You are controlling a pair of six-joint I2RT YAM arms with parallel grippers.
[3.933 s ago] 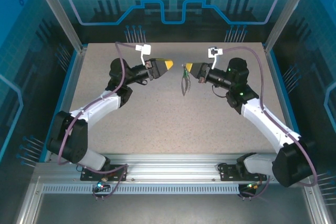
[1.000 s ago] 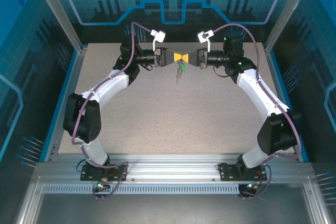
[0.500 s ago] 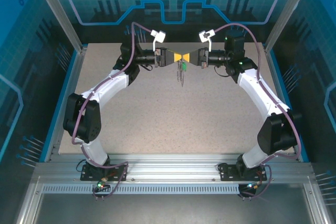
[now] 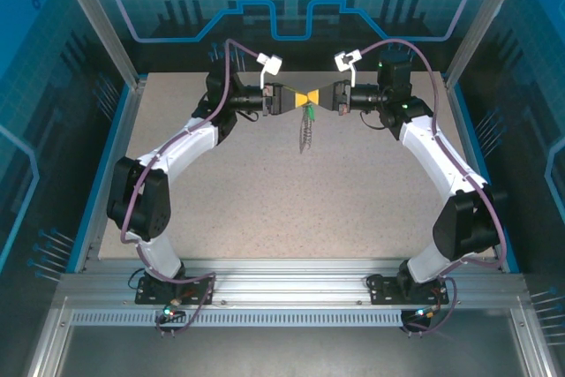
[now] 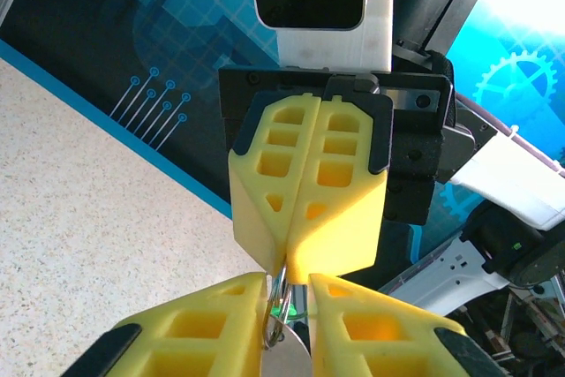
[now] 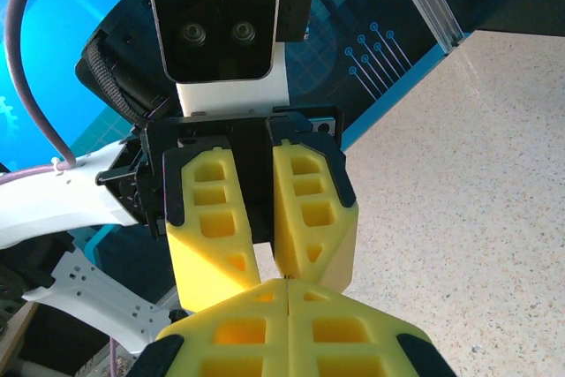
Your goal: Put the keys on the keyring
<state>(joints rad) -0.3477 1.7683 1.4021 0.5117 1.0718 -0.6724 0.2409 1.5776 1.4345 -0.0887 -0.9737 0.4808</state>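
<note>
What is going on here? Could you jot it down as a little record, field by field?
pose: both sets of tips meet in the air above the table
right fingers: pressed shut
left fingers: slightly apart, thin metal loop in the gap, grip unclear
keyring: hangs below the meeting tips
key: green head, dangling at the keyring's top
</note>
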